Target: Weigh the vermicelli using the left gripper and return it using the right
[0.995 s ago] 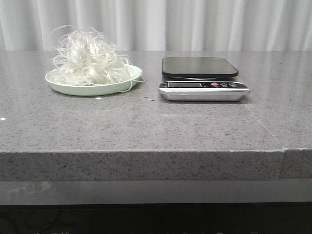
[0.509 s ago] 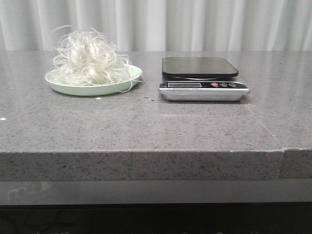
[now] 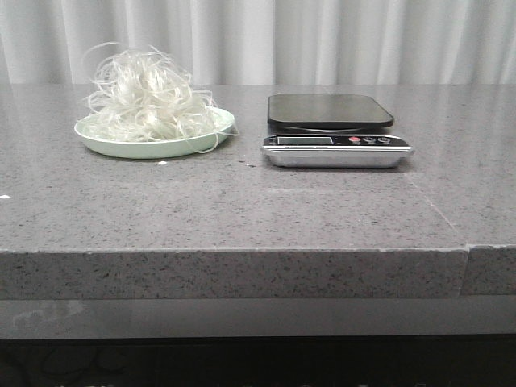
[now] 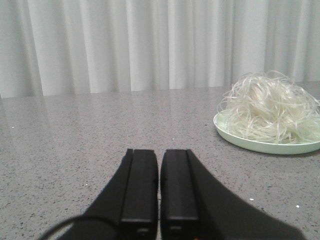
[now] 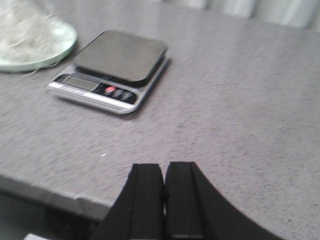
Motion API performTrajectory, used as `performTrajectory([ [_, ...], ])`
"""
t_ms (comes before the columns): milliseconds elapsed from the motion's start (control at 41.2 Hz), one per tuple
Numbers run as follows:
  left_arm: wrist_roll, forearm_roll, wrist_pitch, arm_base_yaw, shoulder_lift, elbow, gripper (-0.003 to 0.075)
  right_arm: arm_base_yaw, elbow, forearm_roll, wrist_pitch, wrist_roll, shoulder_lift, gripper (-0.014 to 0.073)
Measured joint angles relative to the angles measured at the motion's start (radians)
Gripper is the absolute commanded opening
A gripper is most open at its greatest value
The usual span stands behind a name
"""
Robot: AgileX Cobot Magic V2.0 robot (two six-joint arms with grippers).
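While the vermicelli sits heaped on the pale green plate, left of the scale whose platform is bare, we see the left gripper and right gripper both closed, holding nothing.

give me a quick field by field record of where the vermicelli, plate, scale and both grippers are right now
vermicelli: loose white heap piled on the plate
plate: pale green, on the counter, to the left of the scale
kitchen scale: black platform with nothing on it, display and buttons facing the front camera
counter: grey speckled stone
left gripper: shut, holding nothing, low over the counter, apart from the plate
right gripper: shut, holding nothing, over the counter near its front edge, apart from the scale
stage: fits either before weighing or after the return
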Motion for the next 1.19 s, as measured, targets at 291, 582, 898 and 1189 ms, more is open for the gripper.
performTrajectory([
  [291,0.000,0.000,0.000,0.000,0.000,0.000,0.0144,-0.144,0.385,0.022,-0.393,0.000,-0.206,0.0160],
  [582,0.000,0.000,-0.002,0.000,0.000,0.000,0.0144,-0.187,0.482,0.066,-0.524,0.000,-0.267,0.0160],
  [898,0.000,0.000,-0.002,0.000,0.000,0.000,0.0144,-0.189,0.482,0.068,-0.528,0.000,-0.267,0.0160],
  [1189,0.000,0.000,-0.002,0.000,0.000,0.000,0.0144,-0.189,0.484,0.069,-0.528,0.000,-0.267,0.0160],
])
